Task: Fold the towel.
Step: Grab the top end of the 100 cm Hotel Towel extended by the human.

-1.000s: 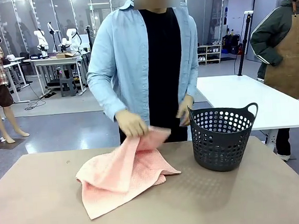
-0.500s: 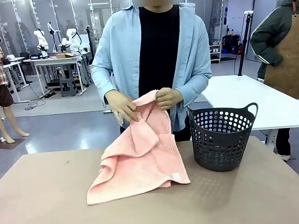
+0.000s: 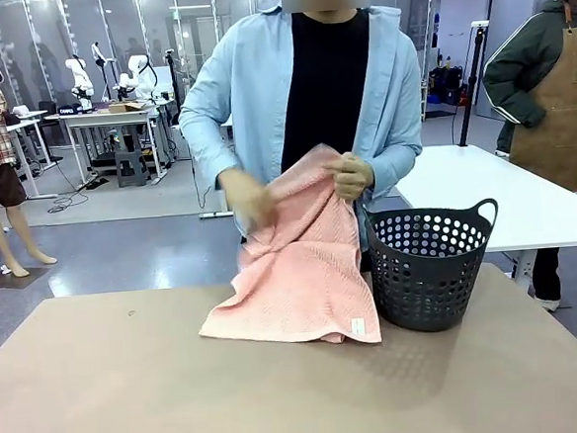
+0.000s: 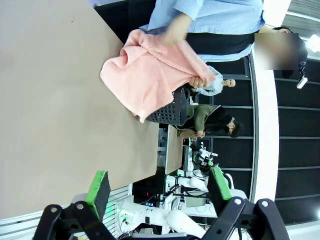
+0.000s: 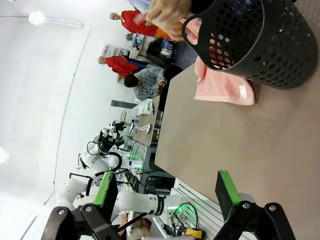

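Over the table (image 3: 104,408), a person is holding the towel (image 3: 306,260) up by its top edge, lower hem resting just beside the basket (image 3: 436,271). The left gripper (image 4: 159,184) and right gripper (image 5: 165,191) are standing spread, empty. Corners need matching before laying flat.

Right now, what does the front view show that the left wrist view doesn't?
Front view: the small white tag on the salmon-pink terry towel's lower corner, and the dark grey perforated plastic basket unobstructed, handles included. Left wrist view: the left arm's green-padded fingers, spread open with nothing between them, and the towel covering most of the basket. Both: a person in a light blue shirt holding the towel up, its lower edge on the brown table, next to the basket.
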`<state>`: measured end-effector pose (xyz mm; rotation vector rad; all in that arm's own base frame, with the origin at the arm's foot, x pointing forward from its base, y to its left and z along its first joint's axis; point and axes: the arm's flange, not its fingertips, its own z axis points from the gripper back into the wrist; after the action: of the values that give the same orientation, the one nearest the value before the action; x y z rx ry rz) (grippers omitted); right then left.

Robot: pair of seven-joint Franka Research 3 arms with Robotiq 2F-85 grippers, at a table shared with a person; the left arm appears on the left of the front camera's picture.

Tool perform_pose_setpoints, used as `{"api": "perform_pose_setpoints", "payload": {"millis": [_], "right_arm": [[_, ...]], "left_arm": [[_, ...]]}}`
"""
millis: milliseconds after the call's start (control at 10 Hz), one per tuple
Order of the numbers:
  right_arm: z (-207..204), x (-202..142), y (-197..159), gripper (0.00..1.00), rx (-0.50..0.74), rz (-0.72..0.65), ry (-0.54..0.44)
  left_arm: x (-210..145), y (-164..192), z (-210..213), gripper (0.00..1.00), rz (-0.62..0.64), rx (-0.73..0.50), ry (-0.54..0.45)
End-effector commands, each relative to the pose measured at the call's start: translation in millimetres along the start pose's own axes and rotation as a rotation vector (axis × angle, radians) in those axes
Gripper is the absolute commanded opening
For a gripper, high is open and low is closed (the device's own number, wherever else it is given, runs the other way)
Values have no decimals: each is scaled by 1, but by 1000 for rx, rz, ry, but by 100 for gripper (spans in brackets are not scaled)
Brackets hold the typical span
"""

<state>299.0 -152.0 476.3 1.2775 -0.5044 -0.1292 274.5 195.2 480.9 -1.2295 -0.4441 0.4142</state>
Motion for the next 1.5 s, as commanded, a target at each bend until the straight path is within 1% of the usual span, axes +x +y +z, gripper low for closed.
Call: {"api": "perform_pose_setpoints", "payload": {"millis": [0, 1400], "right_arm": [[1, 1, 0, 100, 7, 6, 1], [1, 1, 0, 100, 7, 6, 1]], "left_arm": [[0, 0, 0, 100, -2, -2, 15], [0, 0, 0, 100, -2, -2, 15]]}}
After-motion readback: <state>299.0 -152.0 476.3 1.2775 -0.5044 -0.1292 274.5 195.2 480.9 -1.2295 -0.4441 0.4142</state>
